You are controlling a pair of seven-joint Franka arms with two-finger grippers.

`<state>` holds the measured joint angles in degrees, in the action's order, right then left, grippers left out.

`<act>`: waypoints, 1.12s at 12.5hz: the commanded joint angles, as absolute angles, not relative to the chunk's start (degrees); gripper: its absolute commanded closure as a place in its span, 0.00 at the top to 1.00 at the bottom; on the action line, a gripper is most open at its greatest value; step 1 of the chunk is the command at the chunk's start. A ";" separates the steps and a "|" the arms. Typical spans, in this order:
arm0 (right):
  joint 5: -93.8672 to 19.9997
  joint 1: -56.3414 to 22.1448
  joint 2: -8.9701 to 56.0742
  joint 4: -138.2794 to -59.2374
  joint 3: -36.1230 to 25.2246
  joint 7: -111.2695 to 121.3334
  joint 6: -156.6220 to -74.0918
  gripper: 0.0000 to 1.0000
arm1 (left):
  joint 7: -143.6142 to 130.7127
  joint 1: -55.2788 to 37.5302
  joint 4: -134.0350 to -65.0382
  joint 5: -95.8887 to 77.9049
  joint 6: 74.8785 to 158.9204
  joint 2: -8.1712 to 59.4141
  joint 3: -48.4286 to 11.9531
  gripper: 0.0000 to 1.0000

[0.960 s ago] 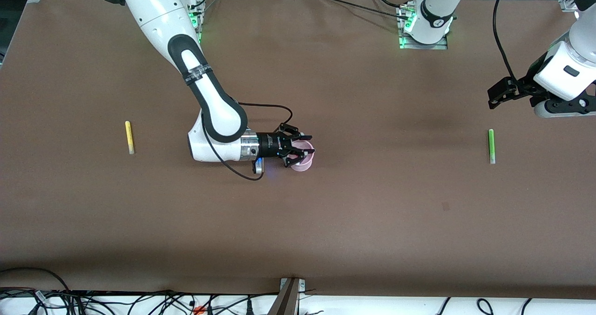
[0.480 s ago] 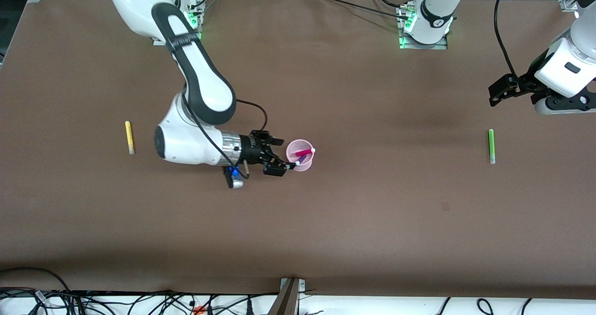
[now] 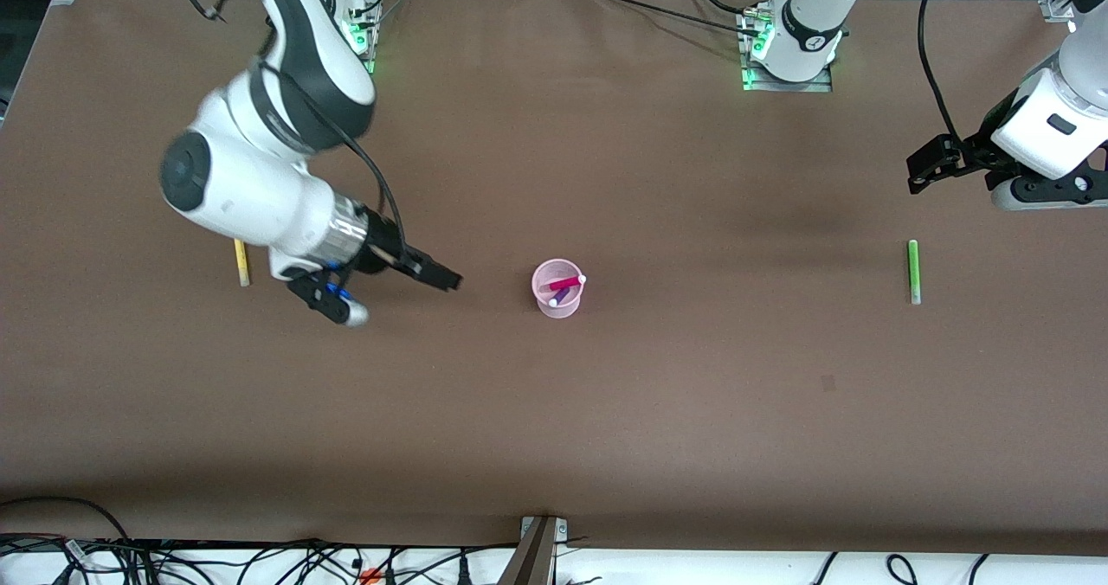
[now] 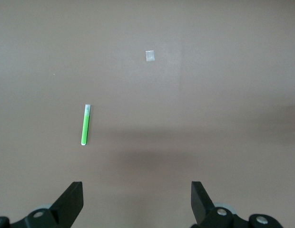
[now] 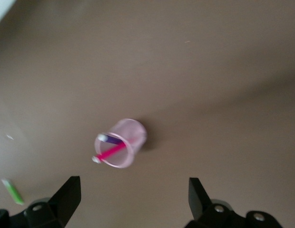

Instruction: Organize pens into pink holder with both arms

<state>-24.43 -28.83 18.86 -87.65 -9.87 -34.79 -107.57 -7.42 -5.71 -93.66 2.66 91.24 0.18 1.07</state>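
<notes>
Pens of magenta (image 3: 564,283) and dark purple (image 3: 560,295) are seen leaning inside the pink holder (image 3: 557,288), which stands upright mid-table. The yellow pen (image 3: 241,264) lies toward the right arm's end, partly covered by that arm; the green pen (image 3: 912,271) lies toward the left arm's end. The right gripper (image 3: 430,273) is held spread and empty between yellow pen and holder — the left gripper (image 4: 136,199), likewise spread and empty, is held over bare table near the green pen.

Translucent pink plastic holder (image 3: 557,287) — matt brown table (image 3: 692,395) — glossy white arm shells, black bands.
</notes>
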 commanded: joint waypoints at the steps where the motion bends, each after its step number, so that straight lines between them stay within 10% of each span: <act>1: -17.43 -29.09 7.94 -93.77 -14.83 -23.68 -98.56 1.00 | -6.24 -6.94 -93.52 1.67 90.79 -0.44 1.32 1.00; 5: -7.76 -26.31 -2.62 -98.17 -18.46 -8.45 -91.25 1.00 | -6.15 -6.86 -93.43 1.76 90.70 -0.35 1.41 1.00; 9: -4.83 -5.77 -3.87 -96.51 -1.54 1.74 -89.82 1.00 | -6.15 -6.86 -93.43 1.67 90.79 -0.35 1.41 1.00; 14: -0.79 -4.75 -2.29 -92.02 0.00 2.29 -89.56 1.00 | -6.33 -6.86 -93.34 1.67 90.70 -0.35 1.32 1.00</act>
